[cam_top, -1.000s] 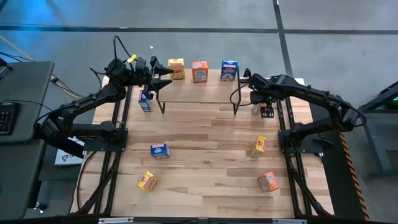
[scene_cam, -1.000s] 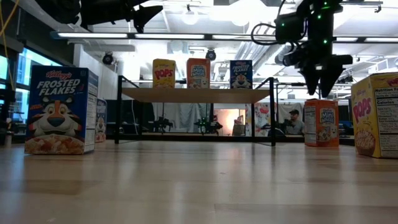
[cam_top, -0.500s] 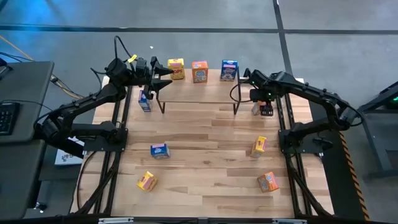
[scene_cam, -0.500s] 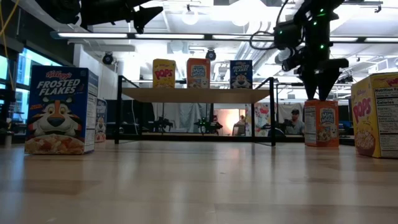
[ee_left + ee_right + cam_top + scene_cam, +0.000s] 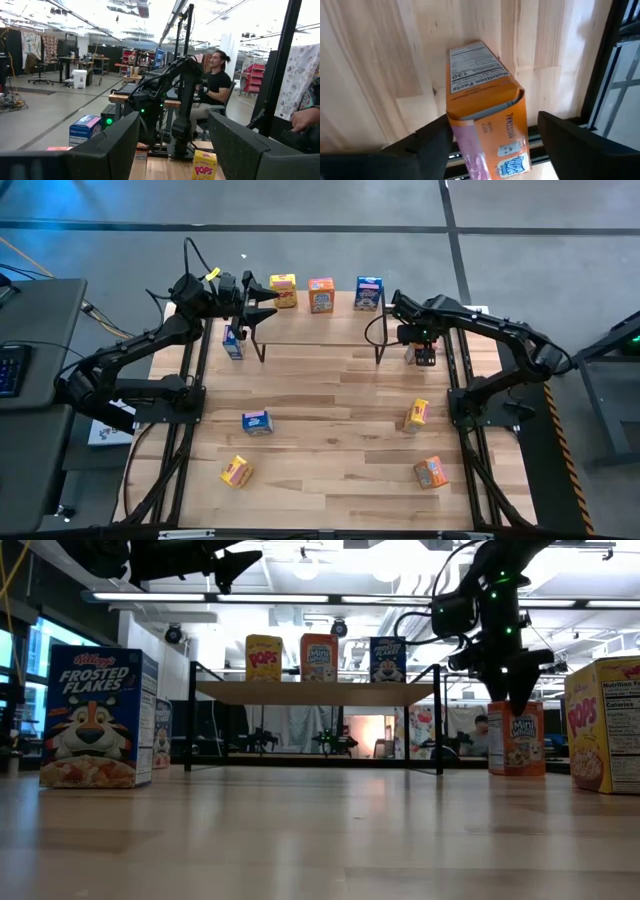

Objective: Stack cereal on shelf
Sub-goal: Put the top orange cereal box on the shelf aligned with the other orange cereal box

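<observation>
In the low view's right side, the right gripper (image 5: 519,705) hides the top of an orange cereal box (image 5: 518,745); the yellow box (image 5: 603,725) is cut off at the right edge.

"FROSTED FLAKES" fronts the blue cardboard cereal box (image 5: 98,717); "POPS" marks the yellow cardboard box (image 5: 263,657); "Nutrition Facts" runs along the orange cardboard box (image 5: 480,95).

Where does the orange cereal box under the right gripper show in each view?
High view: orange box beside the shelf's right legs, mostly hidden by the right gripper.
Low view: upright at right, under the gripper's tips.
Right wrist view: centre, between the open fingers.
Left wrist view: not identifiable.
Shared landmark: the shelf.
</observation>
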Controlling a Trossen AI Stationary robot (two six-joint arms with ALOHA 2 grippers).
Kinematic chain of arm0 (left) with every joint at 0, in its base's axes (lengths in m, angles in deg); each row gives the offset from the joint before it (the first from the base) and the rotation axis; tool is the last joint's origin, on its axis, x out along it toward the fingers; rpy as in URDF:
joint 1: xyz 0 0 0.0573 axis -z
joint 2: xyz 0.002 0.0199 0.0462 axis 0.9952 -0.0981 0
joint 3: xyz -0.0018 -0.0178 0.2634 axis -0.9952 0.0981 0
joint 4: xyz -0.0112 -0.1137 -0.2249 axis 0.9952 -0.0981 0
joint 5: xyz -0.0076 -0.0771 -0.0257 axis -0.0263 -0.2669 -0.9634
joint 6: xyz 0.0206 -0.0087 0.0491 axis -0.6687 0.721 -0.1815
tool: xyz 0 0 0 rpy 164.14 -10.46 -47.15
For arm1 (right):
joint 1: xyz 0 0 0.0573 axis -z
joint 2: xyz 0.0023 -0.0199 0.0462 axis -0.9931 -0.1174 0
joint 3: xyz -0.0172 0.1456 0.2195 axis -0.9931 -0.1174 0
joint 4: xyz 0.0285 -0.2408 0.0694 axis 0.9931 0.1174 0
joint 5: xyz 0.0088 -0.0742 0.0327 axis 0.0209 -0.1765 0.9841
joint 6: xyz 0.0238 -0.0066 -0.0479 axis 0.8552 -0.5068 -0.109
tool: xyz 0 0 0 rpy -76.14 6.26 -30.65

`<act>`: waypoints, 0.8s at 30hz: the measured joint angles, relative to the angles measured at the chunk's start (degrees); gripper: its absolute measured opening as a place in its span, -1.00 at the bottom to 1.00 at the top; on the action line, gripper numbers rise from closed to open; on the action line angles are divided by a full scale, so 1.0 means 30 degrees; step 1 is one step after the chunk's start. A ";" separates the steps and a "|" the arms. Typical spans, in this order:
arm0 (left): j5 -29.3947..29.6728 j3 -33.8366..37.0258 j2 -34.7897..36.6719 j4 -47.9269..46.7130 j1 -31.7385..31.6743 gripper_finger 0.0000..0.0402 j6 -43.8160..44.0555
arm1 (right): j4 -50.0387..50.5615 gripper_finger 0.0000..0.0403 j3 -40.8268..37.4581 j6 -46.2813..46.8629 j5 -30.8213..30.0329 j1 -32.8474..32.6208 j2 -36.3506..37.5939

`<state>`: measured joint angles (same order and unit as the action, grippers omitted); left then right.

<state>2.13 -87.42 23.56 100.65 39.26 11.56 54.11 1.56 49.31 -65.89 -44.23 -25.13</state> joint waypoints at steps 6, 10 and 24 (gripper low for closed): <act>0.0000 0.0000 0.0000 0.0000 0.0002 0.13 0.0000 | 0.0007 0.11 0.0000 0.0034 0.0128 0.0000 0.0000; 0.0000 0.0000 0.0000 -0.0007 -0.0005 0.13 0.0000 | 0.0105 -0.03 0.0000 0.0160 0.0128 0.0000 0.0000; 0.0000 0.0000 0.0000 0.0193 -0.0005 0.13 -0.0998 | 0.1120 -0.22 0.0000 0.2039 0.0406 -0.0015 0.0044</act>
<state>2.13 -87.42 23.56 101.23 39.25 8.57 57.47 1.56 55.43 -64.67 -44.28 -25.00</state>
